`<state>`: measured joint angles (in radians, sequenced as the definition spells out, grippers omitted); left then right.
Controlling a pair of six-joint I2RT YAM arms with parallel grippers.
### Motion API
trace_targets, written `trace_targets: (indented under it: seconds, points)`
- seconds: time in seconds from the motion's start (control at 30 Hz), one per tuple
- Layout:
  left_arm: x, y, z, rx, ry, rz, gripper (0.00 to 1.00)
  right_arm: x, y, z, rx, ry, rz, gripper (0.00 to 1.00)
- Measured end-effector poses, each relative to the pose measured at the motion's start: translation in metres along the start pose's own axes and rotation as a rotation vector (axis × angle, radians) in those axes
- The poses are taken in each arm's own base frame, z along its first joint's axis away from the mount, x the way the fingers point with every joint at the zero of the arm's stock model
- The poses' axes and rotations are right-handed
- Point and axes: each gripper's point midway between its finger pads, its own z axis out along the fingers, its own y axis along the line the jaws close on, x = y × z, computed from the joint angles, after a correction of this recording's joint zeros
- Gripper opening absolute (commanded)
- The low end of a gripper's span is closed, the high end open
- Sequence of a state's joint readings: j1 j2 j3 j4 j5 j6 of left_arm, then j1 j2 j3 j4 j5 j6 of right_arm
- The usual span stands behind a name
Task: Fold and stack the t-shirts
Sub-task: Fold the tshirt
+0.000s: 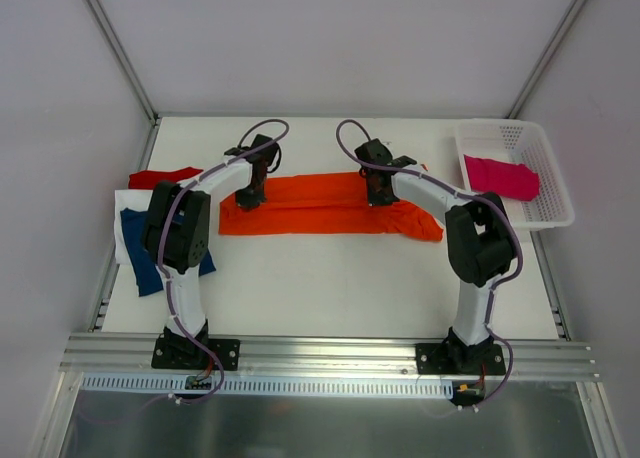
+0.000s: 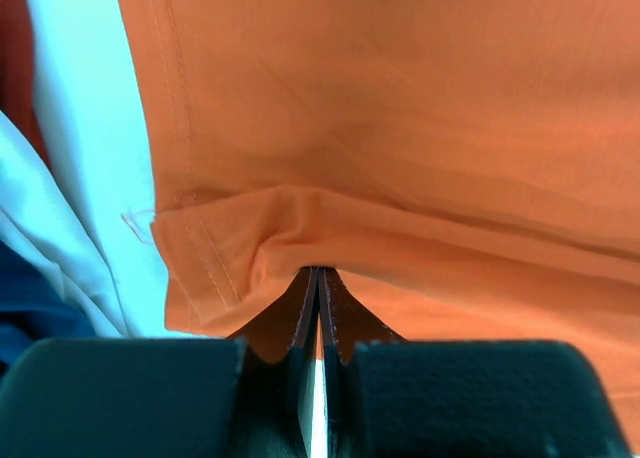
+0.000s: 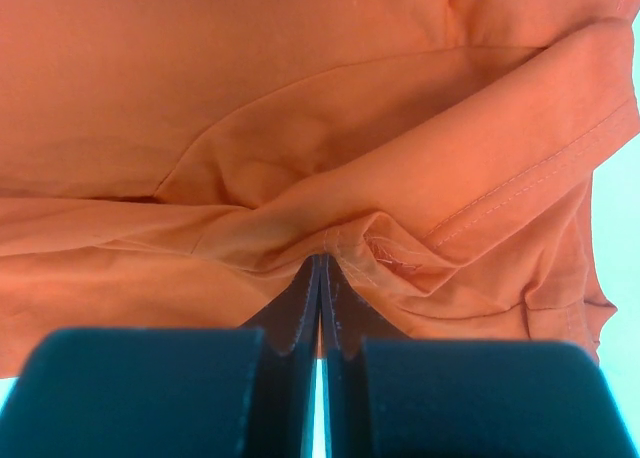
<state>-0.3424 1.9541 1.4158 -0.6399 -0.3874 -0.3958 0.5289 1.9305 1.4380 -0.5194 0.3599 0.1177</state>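
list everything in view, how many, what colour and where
orange t-shirt: 1, bright orange, spread across the middle of the table
red t-shirt: 1, red, far left
white t-shirt: 1, white, left edge, under the navy one
navy t-shirt: 1, navy blue, left edge, partly behind the left arm
pink t-shirt: 1, magenta pink, inside the basket
basket: 1, white mesh, far right
table: 1, white
rail: 1, silver metal, near edge
left arm, right arm: 2, white and black, bases on the rail
left hand: 1, black, shut on the orange t-shirt
right hand: 1, black, shut on the orange t-shirt
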Motion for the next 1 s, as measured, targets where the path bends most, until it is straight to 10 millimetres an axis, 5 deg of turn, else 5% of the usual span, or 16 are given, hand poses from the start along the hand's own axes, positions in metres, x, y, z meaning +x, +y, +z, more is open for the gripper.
trace_targets:
  seconds: [0.5,0.73,1.0]
  points:
    - [-0.057,0.026,-0.011,-0.107,-0.141,-0.063,0.0,0.002,-0.001,-0.004,0.001,0.003,-0.008,0.01]
    - [-0.053,0.031,-0.022,-0.094,-0.153,-0.085,0.0,-0.002,-0.002,-0.035,-0.023,-0.049,-0.01,0.0]
    - [-0.022,0.024,-0.013,-0.065,-0.079,-0.063,0.0,-0.004,0.008,-0.076,-0.06,-0.107,-0.022,0.0]
